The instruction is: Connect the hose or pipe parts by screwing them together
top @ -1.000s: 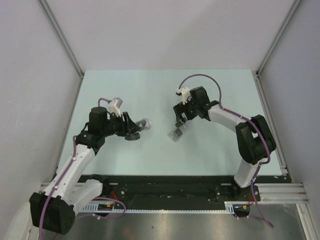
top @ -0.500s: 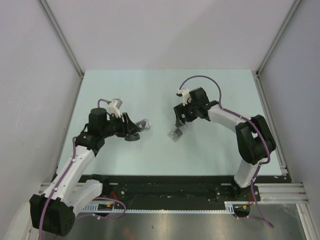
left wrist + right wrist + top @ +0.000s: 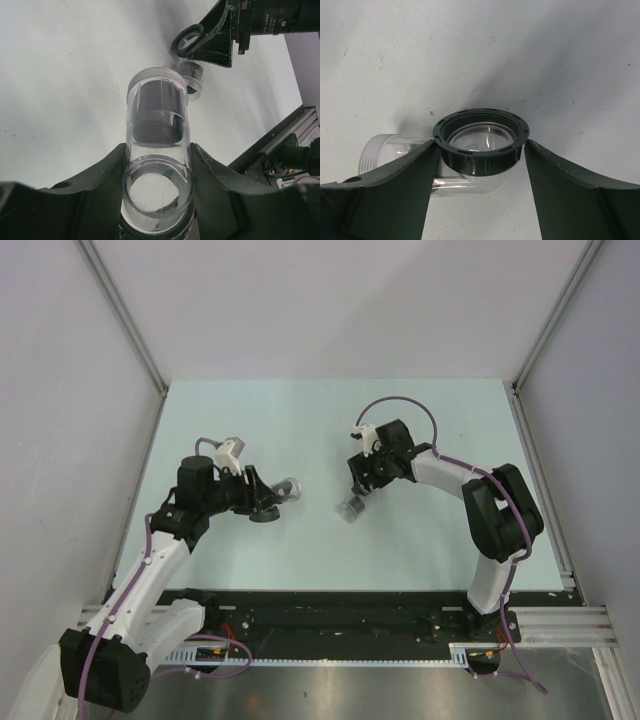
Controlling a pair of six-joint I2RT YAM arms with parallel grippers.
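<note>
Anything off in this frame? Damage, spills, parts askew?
Nothing stands out. The left gripper holds the clear threaded tube squarely; the black-collared fitting sits intact on the table inside the right gripper.

Soft, even light from overhead fills the scene. The pale table is evenly bright, and from above the shadows on it are faint with blurred edges. The metal strip along the table's near edge gives dull, streaky reflections. Close above the table, the clear pipe part catches white glints and goes slightly soft at its near rim. A broad grey shadow crosses the table behind the sharply focused black-collared fitting.
</note>
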